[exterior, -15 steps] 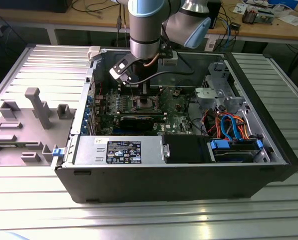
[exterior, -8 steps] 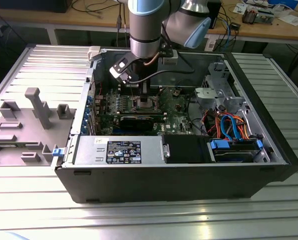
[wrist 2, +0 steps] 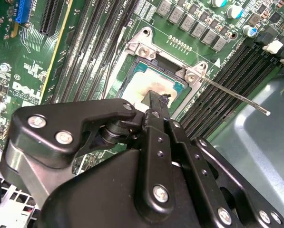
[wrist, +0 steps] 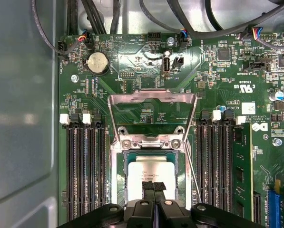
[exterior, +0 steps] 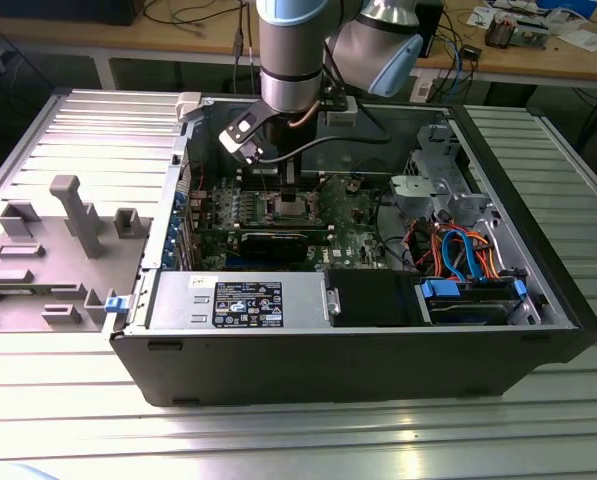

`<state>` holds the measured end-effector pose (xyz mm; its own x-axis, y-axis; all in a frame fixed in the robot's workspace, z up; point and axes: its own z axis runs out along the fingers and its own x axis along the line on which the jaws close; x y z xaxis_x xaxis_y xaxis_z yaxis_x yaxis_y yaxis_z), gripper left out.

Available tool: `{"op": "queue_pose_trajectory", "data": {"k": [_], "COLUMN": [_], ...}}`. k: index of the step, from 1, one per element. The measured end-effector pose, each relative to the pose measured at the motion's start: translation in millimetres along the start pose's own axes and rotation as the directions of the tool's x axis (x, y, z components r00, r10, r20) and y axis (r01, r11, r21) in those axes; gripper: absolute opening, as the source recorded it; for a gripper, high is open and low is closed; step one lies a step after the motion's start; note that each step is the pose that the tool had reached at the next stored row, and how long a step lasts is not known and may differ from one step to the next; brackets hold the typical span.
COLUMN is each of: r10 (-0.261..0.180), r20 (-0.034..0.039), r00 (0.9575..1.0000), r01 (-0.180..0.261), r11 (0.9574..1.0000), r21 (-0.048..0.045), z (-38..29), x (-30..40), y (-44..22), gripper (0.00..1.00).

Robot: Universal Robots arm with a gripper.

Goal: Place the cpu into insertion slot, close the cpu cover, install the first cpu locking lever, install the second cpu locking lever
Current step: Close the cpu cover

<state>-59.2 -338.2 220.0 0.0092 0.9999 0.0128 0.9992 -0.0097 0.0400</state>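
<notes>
The cpu [wrist: 153, 170] lies flat in the insertion slot [wrist: 117, 178], its dull silver top smeared with pale paste; the second wrist view shows the cpu [wrist 2: 144, 83] there too. My gripper [wrist: 154, 184] is shut, with its black fingertips together right over the chip's middle, and its tip [wrist 2: 158, 97] is at the chip's surface. The cpu cover [wrist: 151, 95] is swung open, standing back from the socket on its hinge. A thin locking lever [wrist 2: 237, 99] sticks out free beside the socket. In the exterior view the gripper [exterior: 288, 190] reaches down into the open computer case.
Long black memory slots [wrist: 84, 166] flank the socket on both sides. A coin battery [wrist: 97, 62] sits beyond the cover. The grey case wall [wrist: 23, 118] is close by. The power supply [exterior: 243, 300] and a drive cage with cables [exterior: 458, 250] fill the case's near side.
</notes>
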Motion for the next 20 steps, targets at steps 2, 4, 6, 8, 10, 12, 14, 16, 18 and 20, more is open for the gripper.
{"op": "queue_pose_trajectory", "data": {"k": [2,4,6,8,10,12,14,16,18,20], "r10": [0.000,0.000,0.000,0.000,0.000,0.000,0.000,0.000,0.000,0.000], "r20": [0.0001,0.0003,0.0004,0.0002,0.0002,0.0003,0.0003,0.0002,0.0002,0.0003], "r00": [1.0000,1.0000,1.0000,1.0000,1.0000,1.0000,1.0000,1.0000,1.0000,1.0000], "r01": [0.000,0.000,0.000,0.000,0.000,0.000,0.000,0.000,0.000,0.000], "r11": [1.0000,1.0000,1.0000,1.0000,1.0000,1.0000,1.0000,1.0000,1.0000,1.0000], "r21": [0.0000,0.0015,0.0046,0.0047,0.0048,0.0048,0.0048,0.0048,0.0048,0.0048], "z": [-0.1,-0.2,-0.2,-0.1,-0.1,-0.2,-0.9,-2.2,-3.1,-4.3], "x": [0.0,0.0,-0.1,0.0,0.0,0.0,0.1,0.0,0.1,0.1], "y": [0.0,0.1,0.6,0.6,0.7,0.7,0.8,0.8,0.8,0.9], "gripper": [0.11,0.11,0.11,0.11,0.11,0.11,0.11,0.11,0.11,0.11]}}
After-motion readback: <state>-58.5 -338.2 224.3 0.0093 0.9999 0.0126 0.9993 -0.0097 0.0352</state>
